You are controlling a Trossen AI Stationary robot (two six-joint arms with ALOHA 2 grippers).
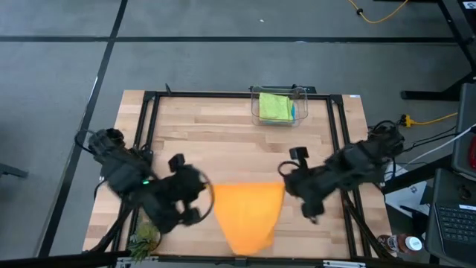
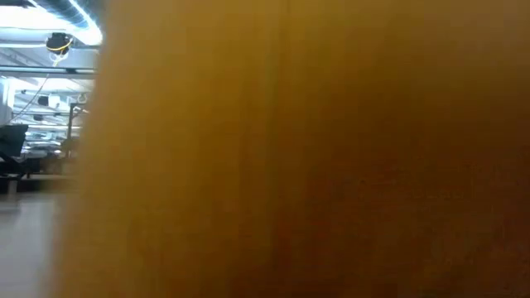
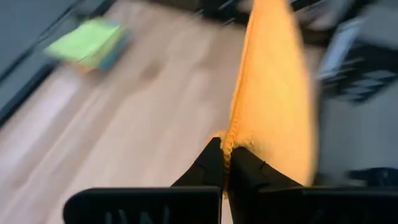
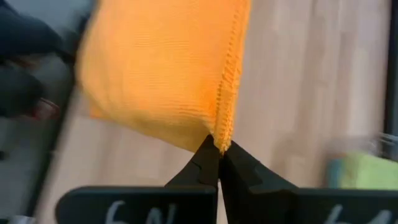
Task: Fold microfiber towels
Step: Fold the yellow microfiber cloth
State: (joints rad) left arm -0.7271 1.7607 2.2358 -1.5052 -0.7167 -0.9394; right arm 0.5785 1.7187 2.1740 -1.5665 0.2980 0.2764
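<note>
A: Report on the left tool (image 3: pixel 225 163).

B: The left tool is working near the front edge of the tabletop (image 1: pixel 223 149), left of centre. Its fingers (image 3: pixel 205 168) are pressing together on one corner of the orange towel (image 1: pixel 249 216); the stitched hem is running straight into the pinch in the left wrist view.

A: And the right tool (image 4: pixel 219 163)?

B: The right tool is working on the other side of the same towel, toward the right edge of the tabletop. Its two fingers are likewise clamping a corner of the orange towel, hem gripped between the tips.

A: Where is the orange towel sitting?

B: It is hanging between the two tools, spread flat across its upper edge and narrowing toward the front edge of the tabletop. In the low view it is filling nearly the whole picture as an orange blur, so it is hanging just in front of that camera. Whether its lower end is touching the wood cannot be told.

A: Other towels?

B: A lime green towel (image 1: pixel 274 106) is lying inside the clear bin (image 1: pixel 256 115) at the back edge of the tabletop, near centre. A teal-blue towel (image 1: pixel 293 110) is showing just beside it, along its right side, within the same bin. Both are well apart from the tools.

A: Anything else on the surface?

B: A small green tufted item (image 1: pixel 143 240) is resting at the front left corner, under the left arm.
</note>
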